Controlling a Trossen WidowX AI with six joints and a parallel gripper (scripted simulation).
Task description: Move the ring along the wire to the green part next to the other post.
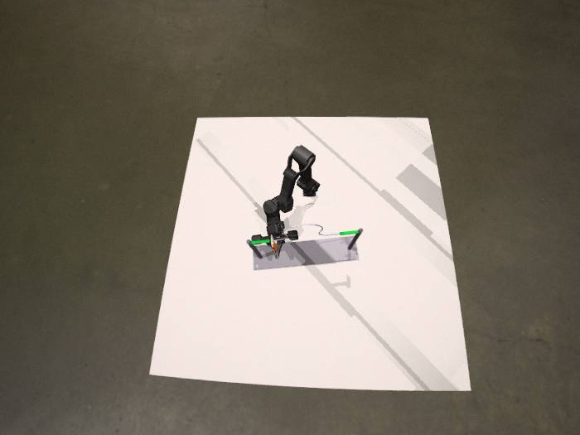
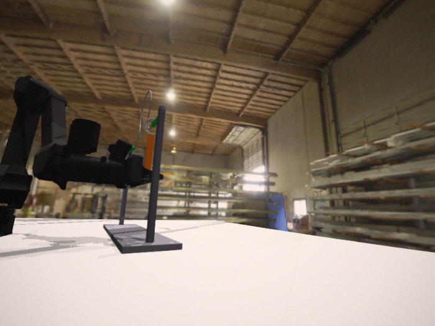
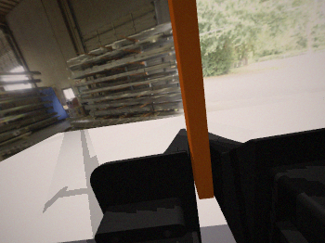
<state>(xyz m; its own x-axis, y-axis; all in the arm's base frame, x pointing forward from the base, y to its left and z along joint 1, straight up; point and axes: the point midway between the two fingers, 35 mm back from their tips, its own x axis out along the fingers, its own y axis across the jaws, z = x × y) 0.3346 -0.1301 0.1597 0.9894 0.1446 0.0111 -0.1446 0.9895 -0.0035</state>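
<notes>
My gripper (image 1: 277, 254) (image 2: 159, 177) (image 3: 187, 133) is shut on the orange handle (image 1: 275, 246) (image 2: 149, 152) (image 3: 190, 76), which stands upright between the fingers. The grey ring (image 2: 143, 126) is above it, around the wire near the inner end of the left green part (image 1: 260, 242) (image 2: 154, 122). Whether it clears the grey wire all round is too small to tell. The thin grey wire (image 1: 310, 224) curves across to the other green part (image 1: 349, 232) (image 2: 132, 149). The arm partly hides the ring and wire in the top view.
The left post (image 1: 255, 249) (image 2: 155, 195) stands close beside the gripper. The right post (image 1: 355, 239) (image 2: 123, 206) stands at the far end of the grey base (image 1: 333, 252) (image 2: 152, 247). The wire rises in a tall hump between them. Shadows cross the white table top (image 1: 232, 319).
</notes>
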